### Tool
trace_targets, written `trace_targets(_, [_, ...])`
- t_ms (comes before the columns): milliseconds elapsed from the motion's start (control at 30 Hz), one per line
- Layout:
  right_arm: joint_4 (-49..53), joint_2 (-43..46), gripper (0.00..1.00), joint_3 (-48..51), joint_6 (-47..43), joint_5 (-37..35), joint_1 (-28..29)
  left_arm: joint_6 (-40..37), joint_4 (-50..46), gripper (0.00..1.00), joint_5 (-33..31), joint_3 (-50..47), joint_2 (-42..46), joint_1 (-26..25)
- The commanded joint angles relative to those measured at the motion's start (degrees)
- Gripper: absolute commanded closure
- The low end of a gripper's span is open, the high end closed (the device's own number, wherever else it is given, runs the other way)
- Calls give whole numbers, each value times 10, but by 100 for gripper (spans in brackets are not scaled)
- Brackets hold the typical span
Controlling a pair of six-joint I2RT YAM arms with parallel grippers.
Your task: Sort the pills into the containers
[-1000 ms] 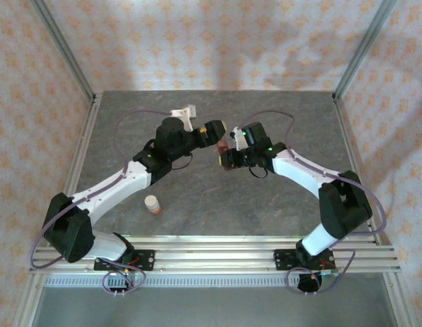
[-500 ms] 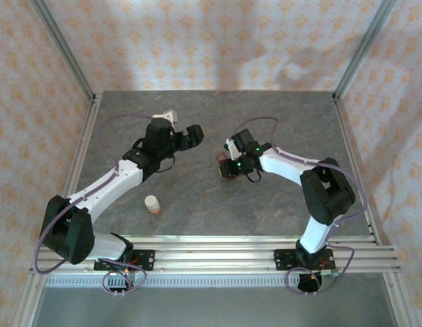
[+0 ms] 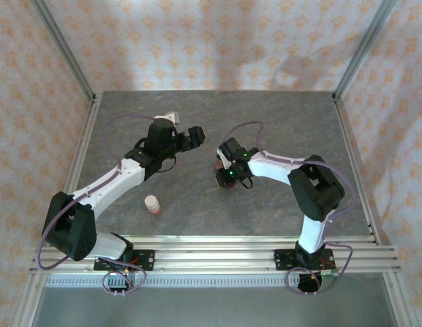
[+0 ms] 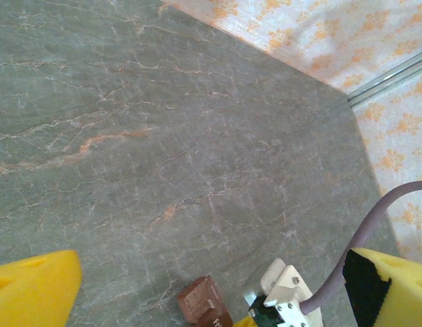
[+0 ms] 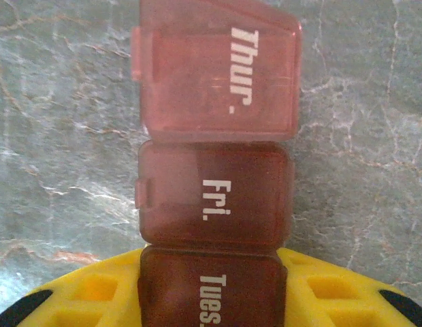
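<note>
We see the containers (image 5: 214,197), a dark red strip with lids marked Thur., Fri. and Tues., lying on the grey surface (image 5: 61,102) near the middle of the top view. The Tues. end sits between the yellow fingers (image 5: 88,300) of the right claw (image 3: 228,174), but we cannot tell if they squeeze it. The left claw (image 3: 190,138), further left, has its fingers wide apart.

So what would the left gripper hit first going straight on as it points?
Likely the end of the containers strip, low between the left gripper's open fingers; otherwise bare table. Depth is unclear.
</note>
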State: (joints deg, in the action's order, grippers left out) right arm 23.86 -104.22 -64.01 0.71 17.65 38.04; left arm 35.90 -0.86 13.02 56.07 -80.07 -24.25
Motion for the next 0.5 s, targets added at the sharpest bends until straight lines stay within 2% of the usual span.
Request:
trace_targets(0, [14, -2, 58, -12, -6, -31, 2, -7, -3, 0, 0, 4, -6, 3])
trace_targets(100, [18, -2, 54, -9, -5, -37, 2, -7, -2, 0, 1, 4, -8, 3])
trace_targets(300, [25, 11, 40, 5, 1, -54, 2, -5, 2, 0, 4, 4, -10, 3])
trace_targets(467, [60, 27, 39, 12, 25, -100, 2, -5, 4, 0, 5, 5, -9, 4])
